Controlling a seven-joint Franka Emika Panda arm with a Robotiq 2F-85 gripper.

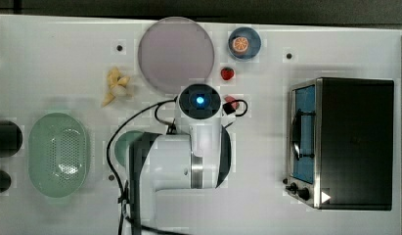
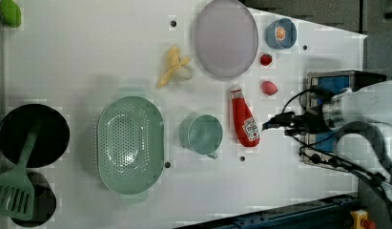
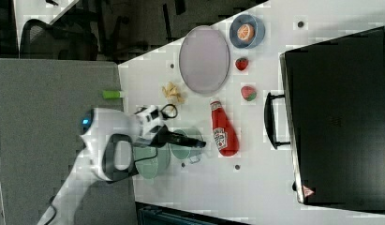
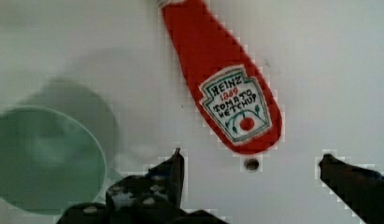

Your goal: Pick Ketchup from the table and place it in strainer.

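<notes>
The ketchup [image 2: 244, 117] is a narrow red bottle with a whitish cap and a white label, lying flat on the white table [image 2: 79, 57] near the centre of the left view, just right of the green cup [image 2: 204, 134] and well right of the mint strainer [image 2: 130, 144]. The gripper [image 4: 251, 161] hangs spread wide and empty above the table, its dark fingers [image 4: 173, 170] at the lower edge of the wrist view, close to the bottle's base without touching it.

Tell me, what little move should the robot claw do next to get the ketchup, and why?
Probably slide forward over the ketchup and come down around it. The gripper is open and empty, and in the wrist view the bottle lies flat on the table just past the fingertips, beside the cup.
</notes>
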